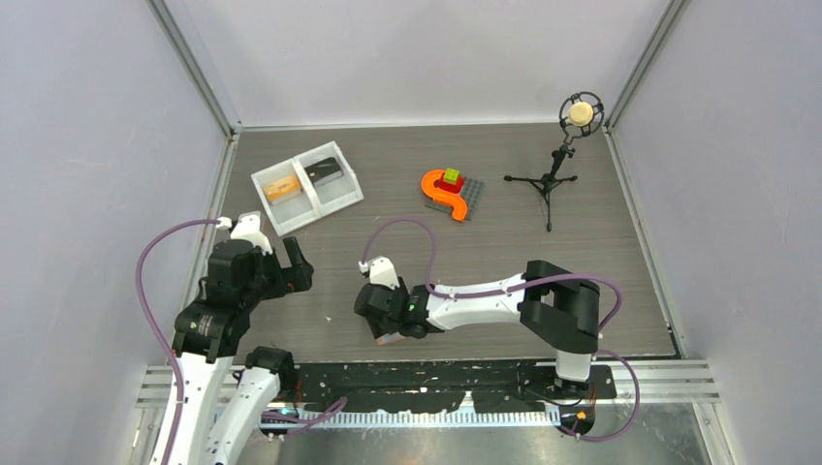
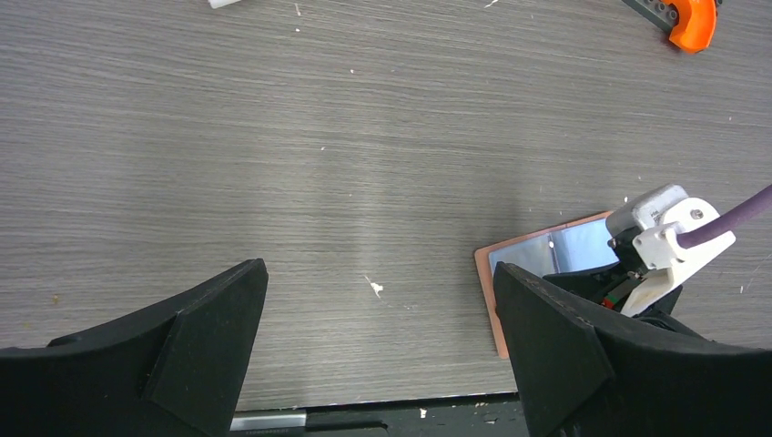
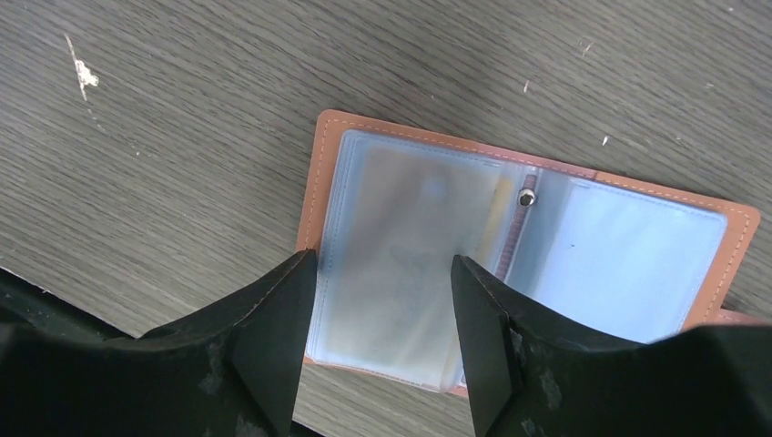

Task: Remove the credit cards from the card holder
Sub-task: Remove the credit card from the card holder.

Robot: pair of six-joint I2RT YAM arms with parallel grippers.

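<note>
We see the card holder [image 3: 628,264] lying open, salmon-brown rim around pale blue pockets, directly beneath the right gripper [image 3: 382,264], whose fingers stand spread over one pocket.

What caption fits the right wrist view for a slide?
Right gripper hovers, jaws apart, over the spread-open card holder on the table.

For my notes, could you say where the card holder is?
Top view: the card holder lies open at the table's near edge, centre, under the right gripper.
</note>
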